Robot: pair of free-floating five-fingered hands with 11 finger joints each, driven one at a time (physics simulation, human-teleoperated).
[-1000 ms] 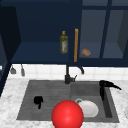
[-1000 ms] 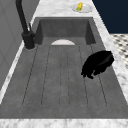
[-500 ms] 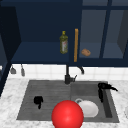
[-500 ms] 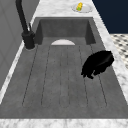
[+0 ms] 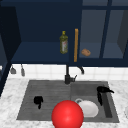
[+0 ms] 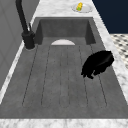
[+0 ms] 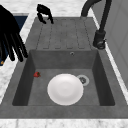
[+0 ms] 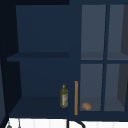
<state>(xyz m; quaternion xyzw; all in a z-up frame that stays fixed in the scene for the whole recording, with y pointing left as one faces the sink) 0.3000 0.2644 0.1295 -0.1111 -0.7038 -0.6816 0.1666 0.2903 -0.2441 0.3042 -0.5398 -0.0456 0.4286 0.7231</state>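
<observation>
My left hand (image 5: 38,100) hovers over the ribbed drainboard (image 5: 45,95) with its fingers curled and nothing in them; it is the curled hand (image 6: 97,63) in the left side view and the far hand (image 7: 44,11) in the right side view. My right hand (image 5: 102,92) hangs over the right end of the sink basin, its fingers (image 7: 11,40) straight and pointing down, empty. A white plate (image 7: 65,88) lies on the basin floor beside the drain (image 7: 82,80), also seen as the plate (image 5: 87,108) from the front. A small red thing (image 7: 37,74) lies by the basin's front wall.
A red ball (image 5: 67,115) shows at the sink's front edge. The black faucet (image 5: 67,75) stands behind the sink. In the open cabinet above are an oil bottle (image 8: 63,96), a brown lump (image 8: 86,106) and an orange door handle (image 8: 76,97). A bowl of yellow food (image 6: 80,7) sits on the counter.
</observation>
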